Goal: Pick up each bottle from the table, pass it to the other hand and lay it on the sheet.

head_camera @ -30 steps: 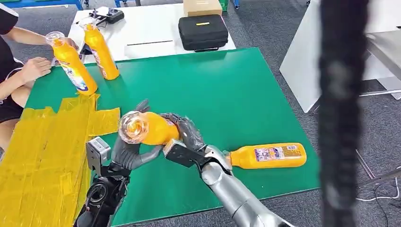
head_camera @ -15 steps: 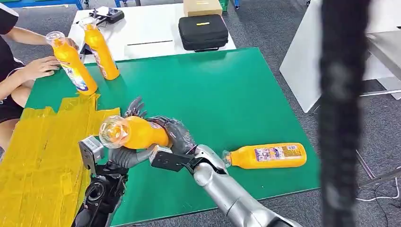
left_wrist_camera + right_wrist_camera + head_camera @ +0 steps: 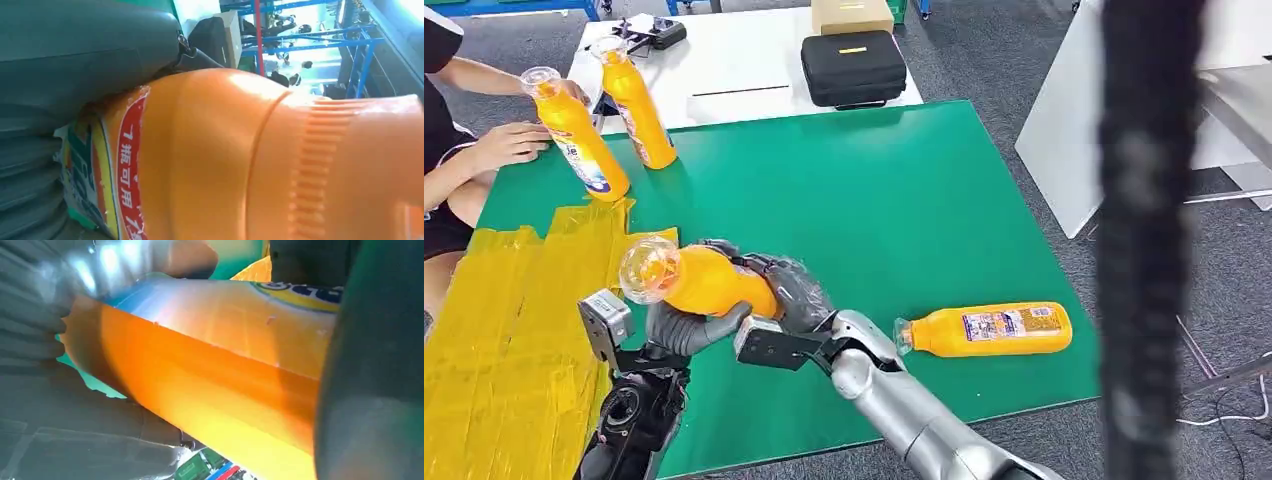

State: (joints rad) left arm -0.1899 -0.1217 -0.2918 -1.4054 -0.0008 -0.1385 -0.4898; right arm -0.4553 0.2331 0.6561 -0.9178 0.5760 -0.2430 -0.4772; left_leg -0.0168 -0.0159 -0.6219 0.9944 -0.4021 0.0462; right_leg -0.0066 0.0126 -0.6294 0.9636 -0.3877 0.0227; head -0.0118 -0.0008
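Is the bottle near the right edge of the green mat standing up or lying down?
Lying down. The bottle rests on its side on the green mat, clear cap pointing toward the robot's right arm, label facing up.

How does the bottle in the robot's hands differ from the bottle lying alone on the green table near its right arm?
The held bottle is off the table, gripped by the left hand and the right hand; the lying bottle rests flat on the green table, untouched. The held bottle's cap end points toward the yellow sheet; the lying bottle's label faces up. Both are orange with clear caps.
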